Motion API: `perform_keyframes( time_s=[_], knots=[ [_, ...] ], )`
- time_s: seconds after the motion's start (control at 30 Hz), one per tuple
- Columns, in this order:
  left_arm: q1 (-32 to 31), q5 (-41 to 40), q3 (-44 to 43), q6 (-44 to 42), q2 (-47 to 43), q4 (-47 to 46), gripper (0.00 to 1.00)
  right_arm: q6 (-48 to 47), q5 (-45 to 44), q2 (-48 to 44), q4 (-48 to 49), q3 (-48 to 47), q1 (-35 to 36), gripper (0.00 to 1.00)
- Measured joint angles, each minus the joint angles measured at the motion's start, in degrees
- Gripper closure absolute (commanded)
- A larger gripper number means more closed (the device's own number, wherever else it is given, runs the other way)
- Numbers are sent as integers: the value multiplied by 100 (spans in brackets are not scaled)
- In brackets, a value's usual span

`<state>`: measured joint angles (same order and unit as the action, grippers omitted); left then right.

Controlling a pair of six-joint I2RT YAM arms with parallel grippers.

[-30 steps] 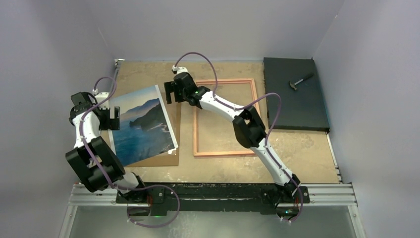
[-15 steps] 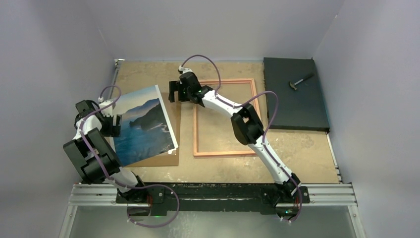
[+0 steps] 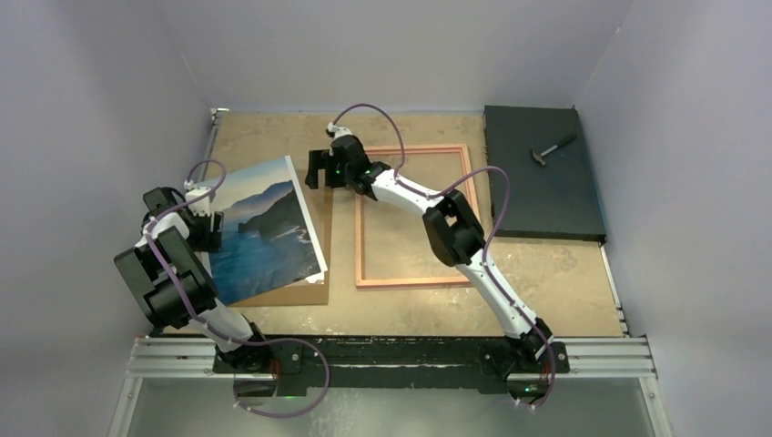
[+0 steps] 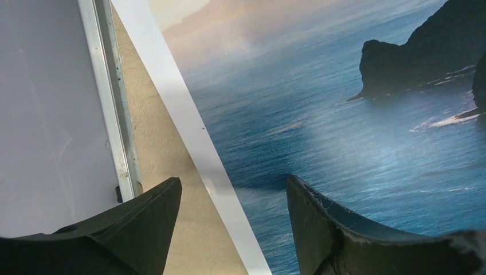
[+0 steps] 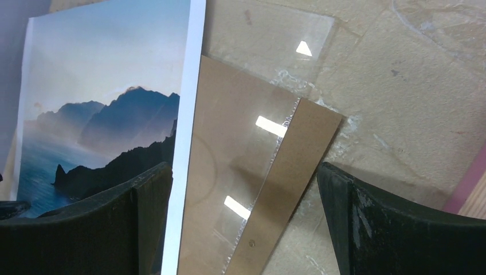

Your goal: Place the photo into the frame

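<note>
The photo (image 3: 259, 228), a blue sea and dark cliffs inside a white border, lies tilted on a brown backing board (image 3: 305, 293) at the left of the table. The frame (image 3: 410, 282), pale orange rim up, lies flat at the centre. My left gripper (image 3: 208, 228) is at the photo's left edge. In the left wrist view the left gripper (image 4: 232, 189) is open, with one finger (image 4: 152, 220) over bare table and the other over the photo (image 4: 344, 114). My right gripper (image 3: 317, 169) hovers open over the photo's far right corner, apart from it.
In the right wrist view a clear pane (image 5: 258, 109) lies skewed on the backing board (image 5: 298, 166) between the open right gripper (image 5: 243, 172) fingers; the frame's rim (image 5: 470, 183) shows at right. A black mat (image 3: 543, 182) with a small hammer (image 3: 553, 148) lies back right. The left wall is close to the left arm.
The left gripper has come nearer along the photo's left edge and its jaws have narrowed. The right gripper shifted slightly and stays wide open. The photo and frame have not moved.
</note>
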<state>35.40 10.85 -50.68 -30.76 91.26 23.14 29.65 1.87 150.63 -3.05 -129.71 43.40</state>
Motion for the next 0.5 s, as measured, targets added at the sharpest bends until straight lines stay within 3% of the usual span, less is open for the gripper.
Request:
perform_keyframes(
  time_s=[0.5],
  knots=[
    [9, 221, -17, -192, 48, -177, 34, -42, 61, 9, 927, 304, -348, 1]
  ],
)
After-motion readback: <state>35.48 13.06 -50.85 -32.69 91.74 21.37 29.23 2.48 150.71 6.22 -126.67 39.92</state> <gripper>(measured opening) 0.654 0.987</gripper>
